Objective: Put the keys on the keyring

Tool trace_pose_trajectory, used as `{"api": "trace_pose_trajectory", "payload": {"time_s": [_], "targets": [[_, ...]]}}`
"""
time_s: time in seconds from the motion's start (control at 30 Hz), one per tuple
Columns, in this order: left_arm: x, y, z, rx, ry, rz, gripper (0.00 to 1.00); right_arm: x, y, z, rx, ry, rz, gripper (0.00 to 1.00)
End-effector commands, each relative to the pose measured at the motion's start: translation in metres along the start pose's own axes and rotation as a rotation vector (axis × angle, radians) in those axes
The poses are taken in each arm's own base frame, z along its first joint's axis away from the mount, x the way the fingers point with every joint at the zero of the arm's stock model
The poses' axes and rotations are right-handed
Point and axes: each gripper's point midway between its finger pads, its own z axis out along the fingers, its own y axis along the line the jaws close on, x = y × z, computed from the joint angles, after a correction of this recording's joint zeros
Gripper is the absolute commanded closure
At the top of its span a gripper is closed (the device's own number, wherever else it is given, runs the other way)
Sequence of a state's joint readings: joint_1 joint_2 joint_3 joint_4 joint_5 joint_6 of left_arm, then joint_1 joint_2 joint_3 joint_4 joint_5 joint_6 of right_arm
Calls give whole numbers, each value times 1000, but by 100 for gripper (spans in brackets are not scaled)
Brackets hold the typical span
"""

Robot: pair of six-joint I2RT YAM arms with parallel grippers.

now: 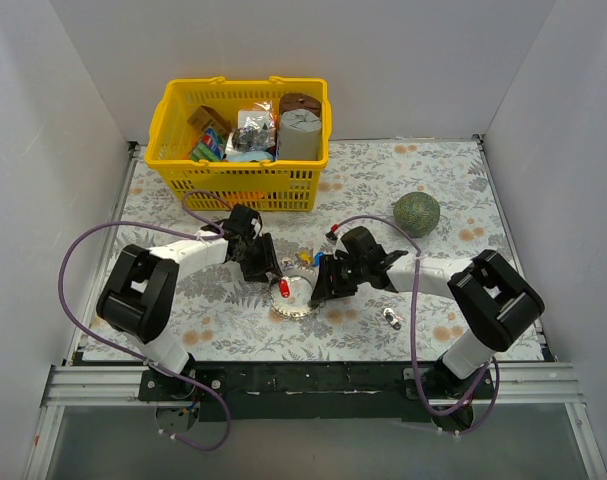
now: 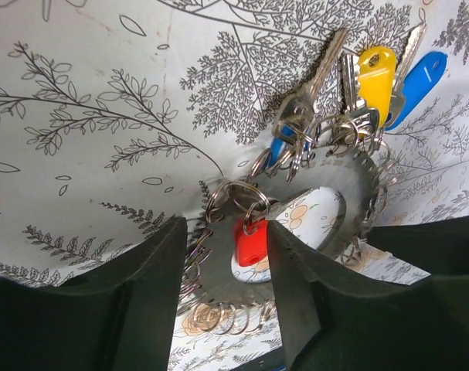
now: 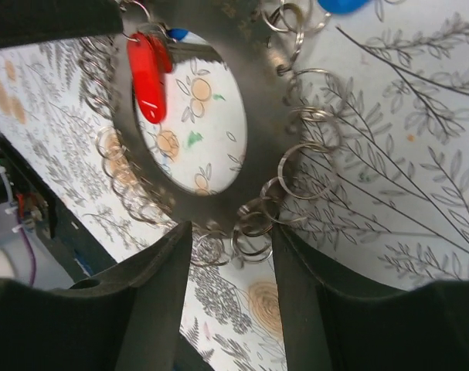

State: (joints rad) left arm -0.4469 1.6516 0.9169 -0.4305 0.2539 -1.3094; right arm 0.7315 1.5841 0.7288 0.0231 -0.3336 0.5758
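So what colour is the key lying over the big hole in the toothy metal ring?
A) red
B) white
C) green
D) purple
A: in the left wrist view, the red key lies over the hollow middle of the keyring, with a small wire ring through its top.

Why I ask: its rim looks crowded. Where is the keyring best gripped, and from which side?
Probably across the flat band of the keyring, one jaw in the wide hollow centre and one outside the toothed rim. Come from above at its near-right stretch, away from the red key, yellow key and blue key. There the band is bare but for small loose rings.
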Motion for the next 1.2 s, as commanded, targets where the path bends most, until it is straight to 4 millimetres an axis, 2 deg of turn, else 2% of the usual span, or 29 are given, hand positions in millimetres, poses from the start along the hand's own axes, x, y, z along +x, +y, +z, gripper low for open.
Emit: {"api": "trace_pose_trajectory", "payload": {"time_s": [0.0, 0.1, 0.2, 0.23, 0.3, 0.33, 0.4, 0.43, 0.5, 0.57, 0.63, 0.7, 0.77, 0.87, 0.97, 1.17], "targets": [[14, -1, -4, 26, 15, -5, 57, -15, 16, 12, -87, -22, 29, 46], [25, 3, -3, 26, 35, -19, 60, -30, 23, 17, -98, -32, 20, 46], [36, 2, -6, 31, 45, -18, 62, -41, 23, 23, -93, -33, 9, 46], [38, -1, -9, 39, 43, -15, 63, -53, 30, 23, -103, -52, -5, 46], [44, -4, -11, 45, 45, -18, 64, -61, 28, 27, -87, -49, -25, 47], [48, -4, -12, 44, 47, -18, 64, -73, 34, 26, -93, -69, -42, 47], [55, -9, -15, 48, 56, -12, 64, -82, 38, 28, -101, -76, -78, 46], [56, -12, -17, 50, 52, -6, 64, -93, 46, 27, -116, -95, -99, 46], [63, -17, -21, 50, 58, 9, 63, -98, 47, 28, -118, -93, -126, 46], [64, -13, -24, 24, 50, 9, 61, -107, 49, 24, -96, -113, -146, 46], [57, -8, -29, -16, 1, 15, 57, -108, 45, 20, -60, -115, -149, 45], [50, -6, -37, -42, -25, 34, 53, -107, 32, 12, 18, -127, -144, 44], [43, -9, -43, -52, -49, 46, 49, -105, 19, 7, 83, -136, -145, 41], [36, -16, -49, -38, -68, 64, 48, -101, 6, -7, 153, -157, -153, 39], [27, -23, -51, -27, -91, 89, 47, -97, 4, -22, 172, -177, -160, 38], [10, -31, -45, -47, -92, 142, 46, -75, 5, -30, 135, -143, -153, 39]]}}
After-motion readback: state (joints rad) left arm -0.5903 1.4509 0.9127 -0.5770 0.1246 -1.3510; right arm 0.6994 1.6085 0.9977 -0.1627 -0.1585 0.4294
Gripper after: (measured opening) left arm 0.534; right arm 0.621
